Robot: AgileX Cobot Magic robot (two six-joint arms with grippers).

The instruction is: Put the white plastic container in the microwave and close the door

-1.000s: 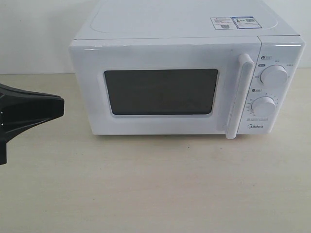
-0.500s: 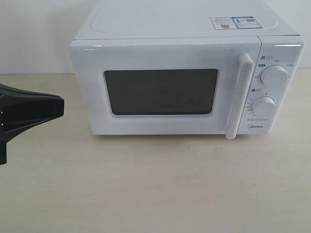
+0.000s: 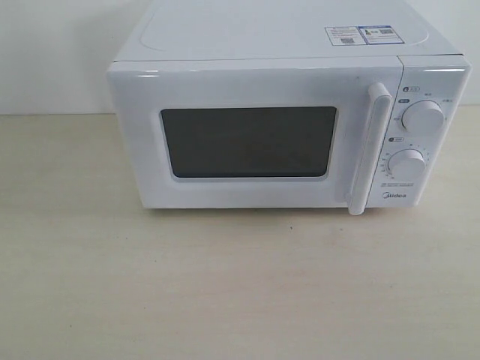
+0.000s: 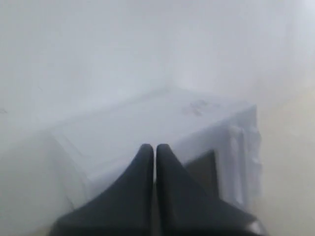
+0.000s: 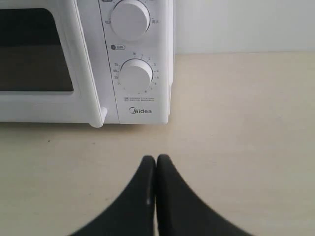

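Observation:
The white Midea microwave [image 3: 289, 112] stands at the back of the table with its door [image 3: 247, 142] shut, the vertical bar handle [image 3: 371, 150] beside the two dials. The white plastic container is out of view in every frame. No gripper shows in the exterior view. My left gripper [image 4: 154, 150] is shut with nothing in it, held high and away from the microwave [image 4: 147, 132], which looks blurred. My right gripper [image 5: 156, 162] is shut and holds nothing, low over the table in front of the microwave's dial panel [image 5: 135, 73].
The beige table [image 3: 240, 285] spreads in front of and to both sides of the microwave. A white wall [image 3: 52, 52] rises behind it. Stickers [image 3: 360, 34] lie on the microwave's top.
The left arm, which stood at the left edge of the exterior view, has left that view. The microwave has not moved.

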